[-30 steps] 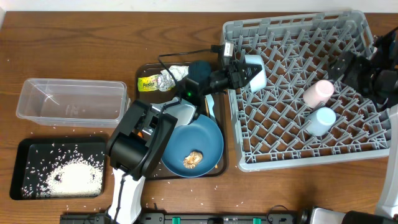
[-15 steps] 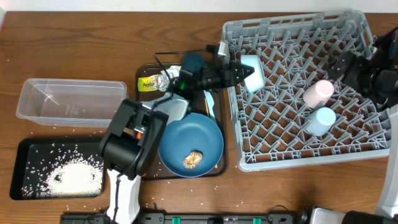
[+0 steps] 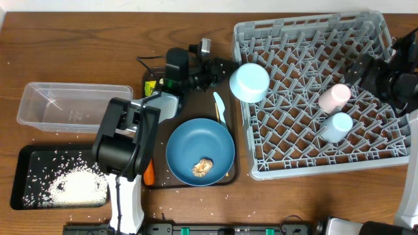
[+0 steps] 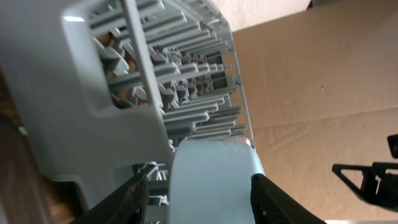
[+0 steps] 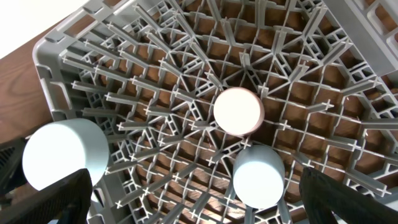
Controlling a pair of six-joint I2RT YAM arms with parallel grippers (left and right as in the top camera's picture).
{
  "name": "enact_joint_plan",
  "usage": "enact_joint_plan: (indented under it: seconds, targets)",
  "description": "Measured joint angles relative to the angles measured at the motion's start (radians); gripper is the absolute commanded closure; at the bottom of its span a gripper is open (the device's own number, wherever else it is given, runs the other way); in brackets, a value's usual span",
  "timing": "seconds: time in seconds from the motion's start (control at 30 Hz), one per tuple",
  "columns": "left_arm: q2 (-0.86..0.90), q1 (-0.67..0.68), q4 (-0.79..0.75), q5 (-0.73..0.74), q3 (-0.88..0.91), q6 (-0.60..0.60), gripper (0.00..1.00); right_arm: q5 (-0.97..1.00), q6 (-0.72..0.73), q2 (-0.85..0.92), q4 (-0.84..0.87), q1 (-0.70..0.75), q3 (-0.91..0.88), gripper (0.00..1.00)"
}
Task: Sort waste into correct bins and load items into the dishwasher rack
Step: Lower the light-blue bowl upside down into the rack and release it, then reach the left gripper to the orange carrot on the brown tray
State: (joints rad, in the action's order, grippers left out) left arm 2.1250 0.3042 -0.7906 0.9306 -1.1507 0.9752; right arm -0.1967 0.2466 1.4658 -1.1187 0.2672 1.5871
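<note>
So the left gripper (image 4: 198, 182) is hanging right at the pale blue bowl (image 3: 249, 81) with its jaws spread to either side of it. In the wrist view one finger is looking close to the bowl's wall and the other is showing a gap, so I'm reading that as not pinching. The bowl is sitting upside down at the left edge of the dishwasher rack (image 3: 313, 168), and from overhead it's looking like it's overlapping the rack's wall rather than sitting fully among the pegs. That's what's bugging me. If the arm is backing out at an angle, that near finger could be dragging the bowl with it. A bowl perched half on a rim could be tipping off toward the brown serving tray (image 3: 233, 175), right onto the pale blue knife (image 3: 220, 108) or the blue plate (image 3: 189, 147) with the brown food lump (image 3: 202, 167) on it. I can't tell how well the pegs are catching it. The right gripper (image 5: 193, 180) is sitting wide open and empty above the pink cup (image 3: 334, 97) and blue cup (image 3: 337, 126), so I'm guessing the trouble isn't coming from that side.
</note>
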Motion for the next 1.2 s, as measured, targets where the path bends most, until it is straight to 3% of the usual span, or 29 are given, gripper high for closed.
enact_joint_plan:
  seconds: [0.17,0.5,0.6,0.7,0.77,0.9,0.93,0.97,1.0,1.2]
  targets:
    - [0.000,0.041,0.002,-0.001,0.000,-0.011,0.52,0.000,-0.002,0.000,-0.002,0.000,0.000,0.01]
    - [-0.001,0.039,0.005,-0.010,0.002,-0.024,0.53,0.000,-0.002,0.000,-0.007,0.000,0.000,0.01]
    - [-0.020,0.020,0.081,-0.010,0.003,-0.050,0.53,0.000,-0.003,0.000,-0.007,0.000,0.000,0.01]
    - [-0.080,-0.013,0.265,-0.019,0.010,-0.120,0.52,-0.002,-0.004,0.000,-0.008,0.000,0.000,0.01]
    - [-0.165,-0.038,0.476,-0.054,0.013,-0.200,0.52,-0.026,-0.023,0.000,-0.007,0.000,0.000,0.01]
    - [-0.364,-0.071,0.868,-0.198,0.011,-0.373,0.36,-0.126,-0.068,-0.002,-0.006,-0.003,0.000,0.01]
    - [-0.431,-0.075,0.967,-0.246,0.011,-0.415,0.23,-0.151,-0.076,-0.002,-0.005,-0.007,0.000,0.01]
    - [-0.490,-0.079,1.035,-0.287,0.011,-0.456,0.17,-0.179,-0.084,-0.003,-0.006,-0.013,0.000,0.01]
    - [-0.555,-0.082,1.099,-0.319,0.011,-0.489,0.02,-0.210,-0.093,-0.003,-0.006,-0.021,0.000,0.02]
    - [-0.818,-0.130,1.377,-0.476,0.007,-0.637,0.01,-0.292,-0.144,-0.005,0.004,-0.145,-0.001,0.03]
